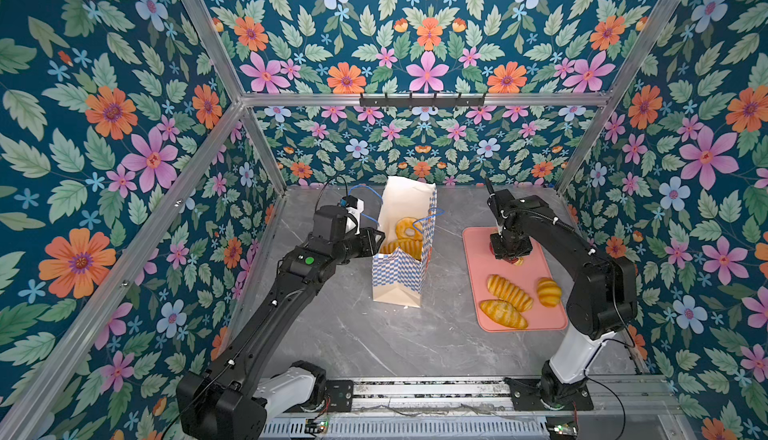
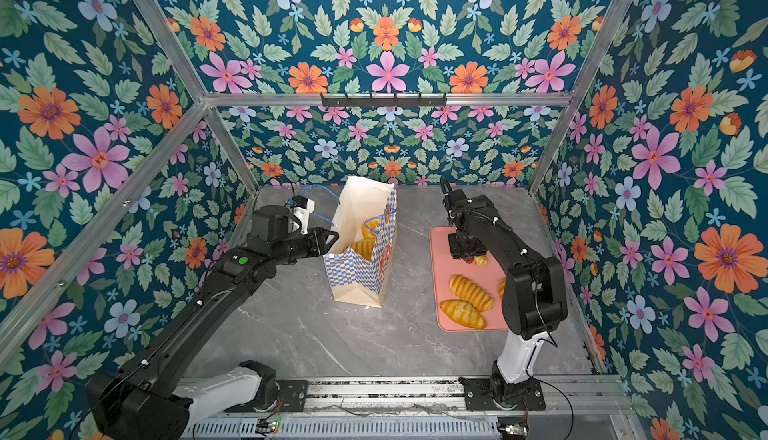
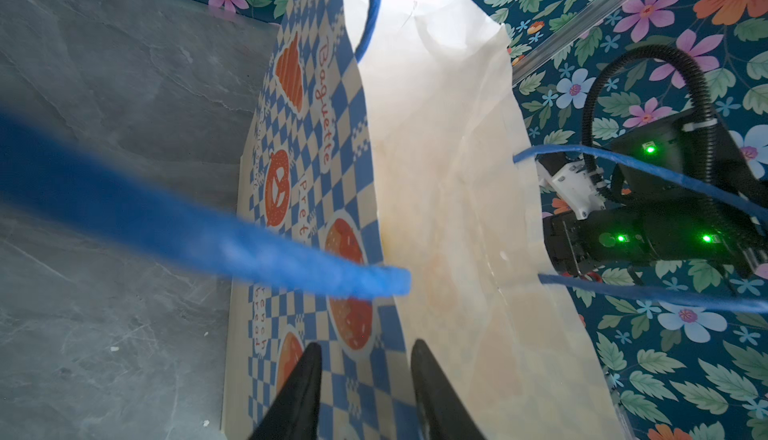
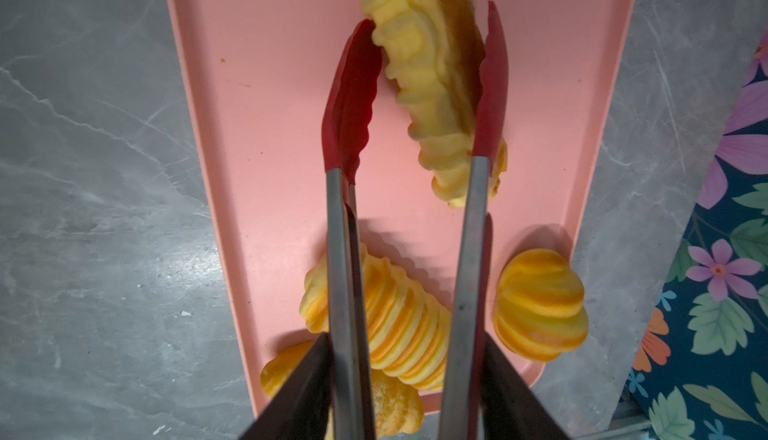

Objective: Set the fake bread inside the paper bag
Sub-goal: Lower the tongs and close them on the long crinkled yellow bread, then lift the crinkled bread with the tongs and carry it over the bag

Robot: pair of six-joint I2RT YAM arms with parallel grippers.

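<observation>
Left gripper [image 3: 365, 344], jaws apart, straddles a wall of the paper bag [image 1: 399, 276], which holds a doughnut [image 1: 409, 229] and other bread [image 1: 409, 247]. Right gripper [image 4: 405, 336] squeezes the tongs [image 4: 338, 251] half shut, seemingly pinching a ridged loaf [image 4: 432, 85] over the tray [image 4: 257, 126]; two loaves [image 1: 509, 292] and a bun [image 1: 548, 291] are left on it.

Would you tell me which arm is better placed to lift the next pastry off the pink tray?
Right: the right gripper holds the tongs, tips flanking a ridged loaf over the tray; the left gripper straddles the paper bag's rim.
</observation>
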